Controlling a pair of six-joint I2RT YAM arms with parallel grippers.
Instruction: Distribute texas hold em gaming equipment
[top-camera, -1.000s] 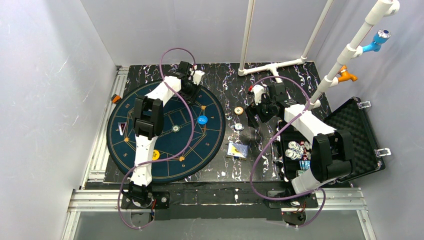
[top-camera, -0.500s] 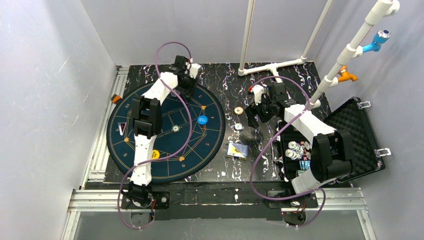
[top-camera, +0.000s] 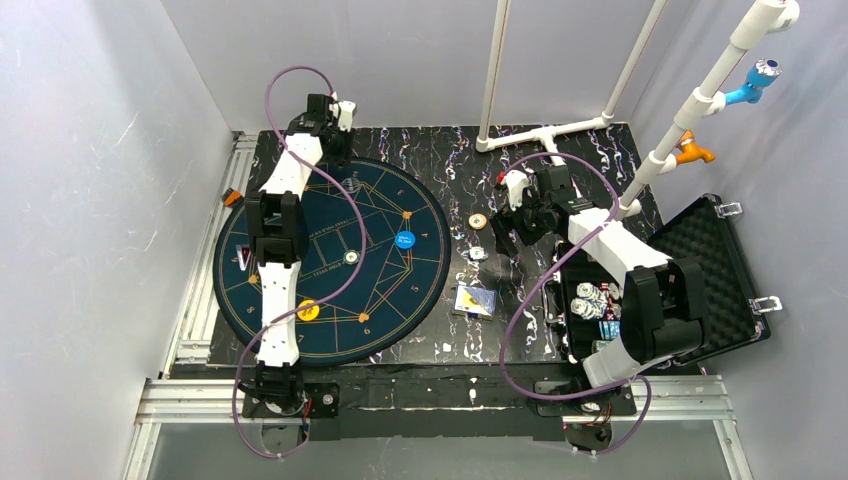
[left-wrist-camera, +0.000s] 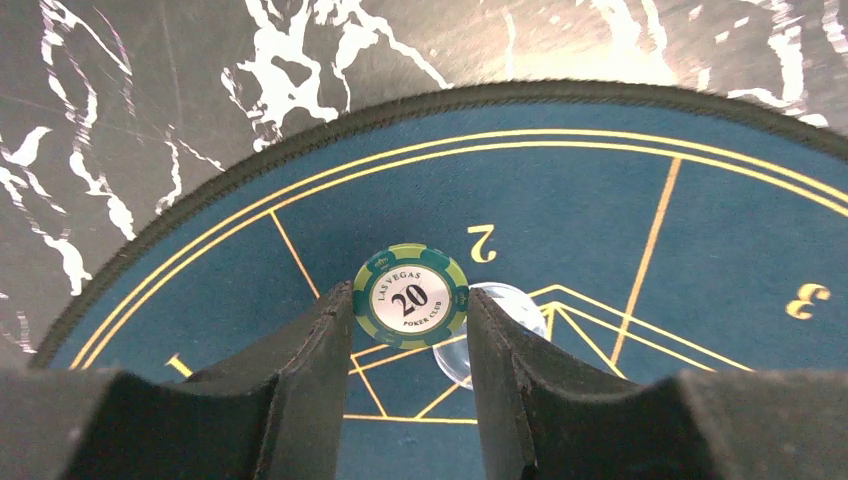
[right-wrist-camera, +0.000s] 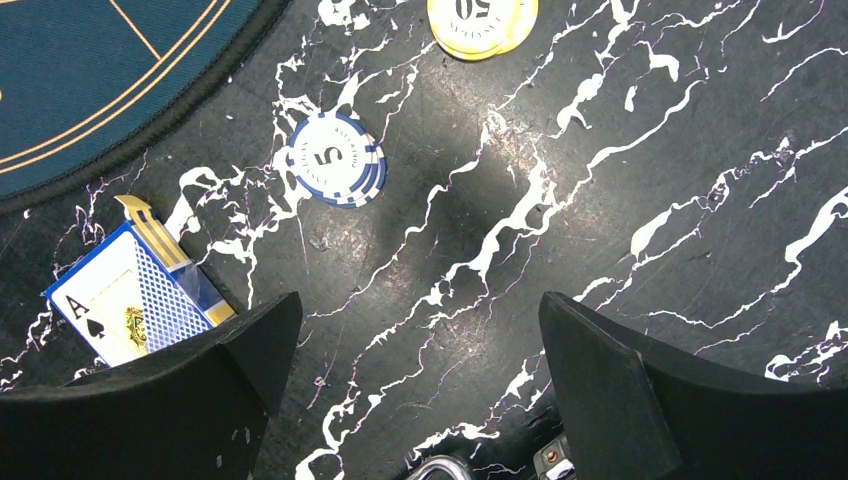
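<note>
At the twelve o'clock rim of the big round dark-blue mat with gold lines (top-camera: 390, 290), the left pincer (left-wrist-camera: 410, 305) was closed partway on a green-and-white striped poker chip marked 20 (left-wrist-camera: 410, 290). Its two black fingers pressed the chip's opposite edges and held it flat above the mat, beside the gold numeral 2. A clear round disc (left-wrist-camera: 512, 298) lay on the mat just behind the chip, at its four o'clock. Farther in on the mat lay a blue button disc (top-camera: 405, 239) toward three o'clock and a yellow button disc (top-camera: 308, 312) toward seven o'clock. The right pincer (right-wrist-camera: 420, 320) stood wide open and empty above the black white-veined counter (right-wrist-camera: 620, 200). Below it on the counter, a white-and-blue striped chip marked 5 (right-wrist-camera: 338, 157) lay at eleven o'clock and a yellow chip marked 50 (right-wrist-camera: 482, 22) at twelve o'clock. A blue-and-white card pack showing an ace of spades (right-wrist-camera: 120, 300) lay at nine o'clock, partly hidden by a finger. At the counter's three o'clock sat the open black foam-lined case (top-camera: 720, 250), more chips (top-camera: 592, 300) inside.
</note>
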